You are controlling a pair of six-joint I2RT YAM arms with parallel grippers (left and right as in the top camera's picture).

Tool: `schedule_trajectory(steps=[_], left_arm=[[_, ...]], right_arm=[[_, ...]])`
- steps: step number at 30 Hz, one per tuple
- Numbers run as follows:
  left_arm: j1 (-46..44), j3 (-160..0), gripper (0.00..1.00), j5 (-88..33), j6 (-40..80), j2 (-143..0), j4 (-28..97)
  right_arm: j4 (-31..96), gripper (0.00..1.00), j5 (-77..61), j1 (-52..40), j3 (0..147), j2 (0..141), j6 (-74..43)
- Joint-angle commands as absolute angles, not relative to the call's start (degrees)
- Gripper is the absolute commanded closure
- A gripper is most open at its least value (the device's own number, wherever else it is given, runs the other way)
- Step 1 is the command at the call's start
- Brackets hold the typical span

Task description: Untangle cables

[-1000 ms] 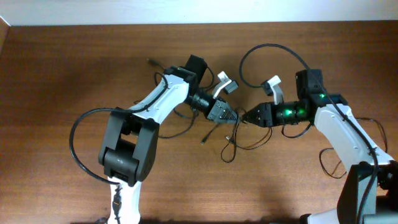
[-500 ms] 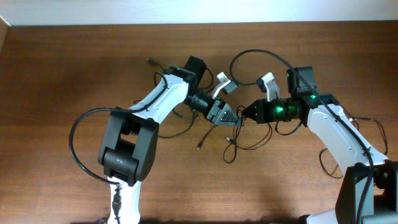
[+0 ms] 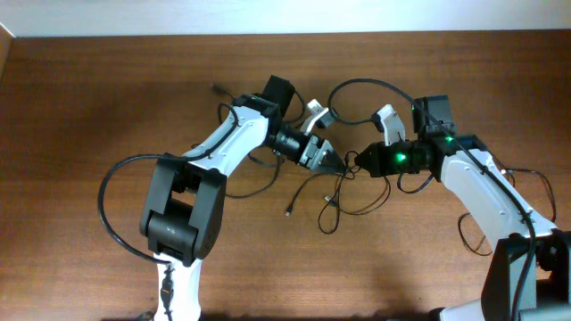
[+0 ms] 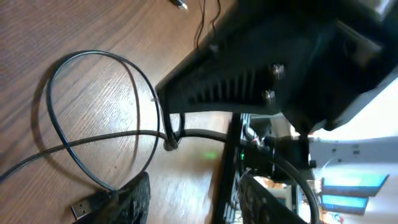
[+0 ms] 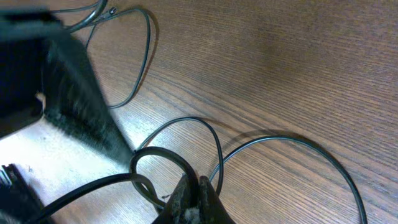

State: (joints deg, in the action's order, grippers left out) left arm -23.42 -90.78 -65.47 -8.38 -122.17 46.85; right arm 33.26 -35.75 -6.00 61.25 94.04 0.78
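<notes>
The right gripper point(image 3: 351, 163) is pinched closed on a strand of the cables point(image 5: 280, 138), and loops spread just beyond its tips. The left gripper point(image 3: 332, 166), almost tip to tip with it, stands part open, a strand running crosswise just beyond its fingertips point(image 4: 127, 198).

No legible text or markings anywhere

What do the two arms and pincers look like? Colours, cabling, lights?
The left arm and right arm have white links and black joints. The left pincer and right pincer are black, tapering to points. A black cable loops off each arm. A green light glows on the right wrist.
</notes>
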Motion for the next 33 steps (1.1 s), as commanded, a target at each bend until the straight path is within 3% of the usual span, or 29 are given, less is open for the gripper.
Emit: schedule_trajectory(steps=[1,6,11,15,19,22,25,31,33], left_arm=[[-22.92,-90.96,0.48,-65.12,11.51,-122.13,41.28],[-22.7,-90.96,0.43,-65.12,26.04,-122.13,29.45],[-24.71,-90.96,0.75,-68.27,29.06,-122.13,36.88],[-24.77,-90.96,0.69,-68.45,26.94,-122.13,45.58],[-24.8,-90.96,0.61,-69.3,27.03,-122.13,45.47],[-24.88,-90.96,0.61,-69.25,27.4,-122.13,44.31],[-24.88,-90.96,1.0,-69.25,27.4,-122.13,43.55],[-24.99,-90.96,1.0,-70.24,27.31,-122.13,44.27],[-24.99,-90.96,1.0,-72.29,26.87,-122.13,44.25]], right_arm=[[33.17,0.96,-35.22,-6.04,61.01,94.24,1.72],[33.15,0.96,-33.76,-6.04,61.01,94.24,1.69],[33.17,0.96,-32.23,-6.04,61.01,94.24,1.67],[33.15,0.96,-32.25,-6.04,61.01,94.24,1.69],[33.15,0.96,-32.27,-6.04,61.01,94.24,1.67],[33.19,0.96,-32.32,-6.04,61.01,94.24,1.67],[33.61,0.96,-32.29,-6.04,60.9,94.24,1.67],[32.1,0.96,-32.29,-6.11,59.88,94.24,1.69],[32.05,0.81,-32.29,-6.5,59.88,94.24,1.69]])
